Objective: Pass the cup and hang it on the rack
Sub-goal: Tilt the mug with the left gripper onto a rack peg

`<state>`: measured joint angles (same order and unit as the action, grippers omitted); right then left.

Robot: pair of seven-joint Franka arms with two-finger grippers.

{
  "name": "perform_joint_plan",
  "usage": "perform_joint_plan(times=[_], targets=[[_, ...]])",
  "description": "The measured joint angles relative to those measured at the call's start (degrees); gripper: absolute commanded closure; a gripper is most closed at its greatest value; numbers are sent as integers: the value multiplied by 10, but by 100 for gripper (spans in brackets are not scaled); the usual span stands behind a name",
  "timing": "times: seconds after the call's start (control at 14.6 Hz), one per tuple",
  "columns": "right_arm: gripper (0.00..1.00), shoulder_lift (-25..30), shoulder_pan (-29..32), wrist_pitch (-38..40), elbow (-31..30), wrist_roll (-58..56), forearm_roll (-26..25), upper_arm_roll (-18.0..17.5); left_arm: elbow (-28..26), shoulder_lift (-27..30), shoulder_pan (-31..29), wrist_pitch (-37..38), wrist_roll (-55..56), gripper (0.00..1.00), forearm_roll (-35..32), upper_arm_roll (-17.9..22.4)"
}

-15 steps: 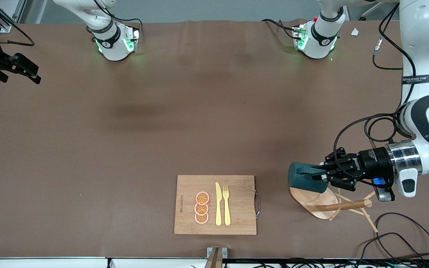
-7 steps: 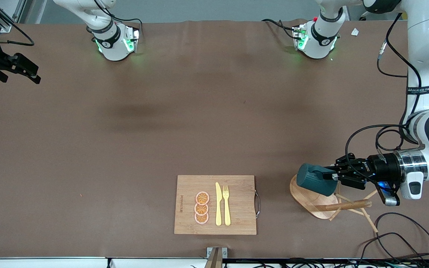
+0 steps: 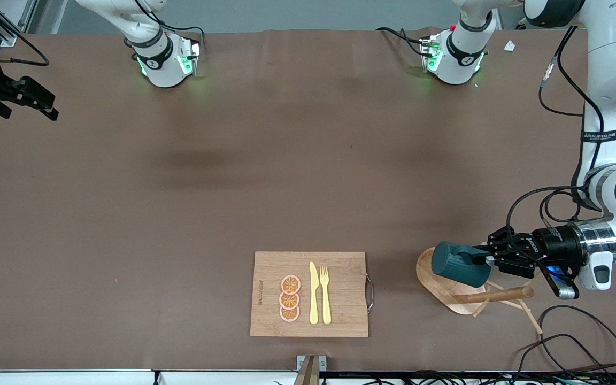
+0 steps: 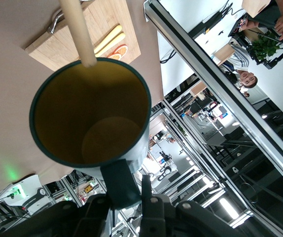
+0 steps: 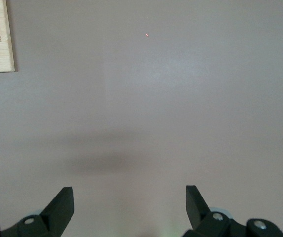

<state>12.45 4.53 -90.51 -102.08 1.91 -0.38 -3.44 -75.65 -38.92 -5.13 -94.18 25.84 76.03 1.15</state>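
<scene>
left pincer (image 3: 489, 259) pinching the cup's handle, cup over the rack

the cup (image 3: 460, 264) lies sideways above the rack (image 3: 449, 291) base, a peg tip at its rim; the right pincer (image 5: 129, 203) waits spread wide over bare worktop (image 3: 233, 160). cutting board (image 3: 309, 294) nearby.

Big table (image 3: 286, 160) with a brown matte cover, a few soft shadows on it. Past the table's edge there's a lab space: metal framing (image 4: 215, 84), ceiling strip lights (image 4: 229, 204), white walls, and a potted plant (image 4: 267, 47).
</scene>
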Motion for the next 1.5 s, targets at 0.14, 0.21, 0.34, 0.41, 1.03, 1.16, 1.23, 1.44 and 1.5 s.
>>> perform_joint_plan(times=[0.14, 0.21, 0.34, 0.41, 1.03, 1.16, 1.23, 1.44, 1.5], targets=[[0, 0, 0, 0, 0, 0, 0, 0, 0, -3, -4, 0, 0, 99, 0, 0], [0, 0, 0, 0, 0, 0, 0, 0, 0, -3, -6, 0, 0, 99, 1, 0], [0, 0, 0, 0, 0, 0, 0, 0, 0, -3, -13, 0, 0, 99, 1, 0], [0, 0, 0, 0, 0, 0, 0, 0, 0, -3, -16, 1, 0, 99, 1, 0], [0, 0, 0, 0, 0, 0, 0, 0, -1, -10, -23, 1, 0, 99, 1, 0], [0, 0, 0, 0, 0, 0, 0, 0, -1, -11, -26, 1, 0, 99, 1, 0], [0, 0, 0, 0, 0, 0, 0, 0, -1, -12, -27, 1, 0, 99, 1, 0], [0, 0, 0, 0, 0, 0, 0, 0, -1, -15, -34, 1, 0, 99, 1, 0], [0, 0, 0, 0, 1, 0, 0, 0, -1, -17, -38, 2, 0, 99, 1, 0]])
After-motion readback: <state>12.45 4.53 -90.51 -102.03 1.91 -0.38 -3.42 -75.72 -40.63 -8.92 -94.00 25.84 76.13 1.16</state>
